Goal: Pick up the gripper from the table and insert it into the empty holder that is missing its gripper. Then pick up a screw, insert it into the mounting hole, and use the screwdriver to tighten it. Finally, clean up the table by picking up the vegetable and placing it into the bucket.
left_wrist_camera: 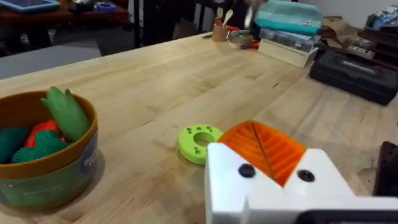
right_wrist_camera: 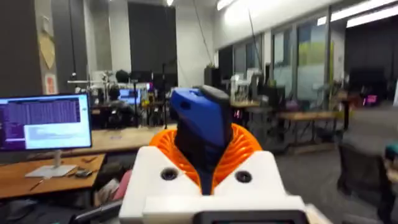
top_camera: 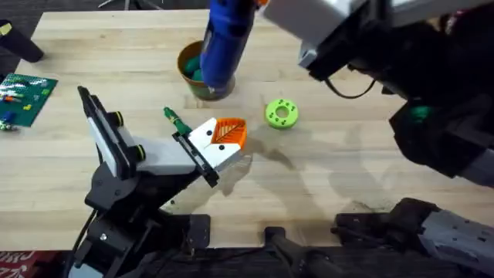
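Observation:
My right gripper point(right_wrist_camera: 205, 155) is shut on the thick blue screwdriver point(right_wrist_camera: 202, 121), whose body sits between the orange pads. In the overhead view the screwdriver point(top_camera: 224, 38) hangs large and tilted, overlapping the yellow-brown bucket point(top_camera: 185, 58). The bucket point(left_wrist_camera: 56, 168) holds several vegetables point(left_wrist_camera: 65, 112), green and red. My left gripper point(top_camera: 235, 133) rests low over the table, its orange pads pressed together on nothing point(left_wrist_camera: 261, 146). The small orange gripper piece and its white holder are in view at the tip of my left gripper.
A lime-green disc with holes point(top_camera: 281, 113) point(left_wrist_camera: 198, 142) lies right of the left gripper. A small green and orange item point(top_camera: 176, 120) lies just behind that gripper. A green circuit board point(top_camera: 23, 96) sits at the far left edge.

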You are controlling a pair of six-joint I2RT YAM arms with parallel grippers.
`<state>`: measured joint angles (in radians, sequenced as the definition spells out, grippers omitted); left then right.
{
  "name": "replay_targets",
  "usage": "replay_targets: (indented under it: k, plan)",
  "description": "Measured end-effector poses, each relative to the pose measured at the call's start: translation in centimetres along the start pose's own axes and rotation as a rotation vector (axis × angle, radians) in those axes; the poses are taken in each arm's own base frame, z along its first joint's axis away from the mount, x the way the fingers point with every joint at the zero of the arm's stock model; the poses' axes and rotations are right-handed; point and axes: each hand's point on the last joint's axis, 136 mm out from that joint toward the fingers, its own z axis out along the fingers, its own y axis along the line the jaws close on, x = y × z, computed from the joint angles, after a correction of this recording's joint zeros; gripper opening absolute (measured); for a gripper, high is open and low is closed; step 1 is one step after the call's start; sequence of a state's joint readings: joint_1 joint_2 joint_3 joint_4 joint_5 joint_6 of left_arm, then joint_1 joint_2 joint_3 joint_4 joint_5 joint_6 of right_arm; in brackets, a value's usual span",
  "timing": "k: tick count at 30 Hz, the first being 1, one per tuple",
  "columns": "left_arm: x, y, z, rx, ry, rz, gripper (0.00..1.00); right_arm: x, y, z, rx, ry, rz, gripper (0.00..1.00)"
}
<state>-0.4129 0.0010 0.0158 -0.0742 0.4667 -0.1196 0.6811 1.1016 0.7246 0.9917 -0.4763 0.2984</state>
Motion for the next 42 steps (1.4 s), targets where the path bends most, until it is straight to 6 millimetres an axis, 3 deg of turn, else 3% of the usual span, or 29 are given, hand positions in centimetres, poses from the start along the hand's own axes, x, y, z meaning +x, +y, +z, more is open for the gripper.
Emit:
replay_targets:
  k: [6,18,42]
  plan:
    - [0.0,0.0,0.0,0.000,0.000,0.000,0.010,2.9,-0.6,0.0,0.028,0.104,0.105,0.064]
    - [0.0,0.0,0.0,0.000,0.000,0.000,0.010,7.7,1.5,1.4,-0.030,0.206,0.213,0.064]
    - [0.0,0.0,0.0,0.000,0.000,0.000,0.010,7.0,2.2,1.5,-0.086,0.182,0.110,0.065]
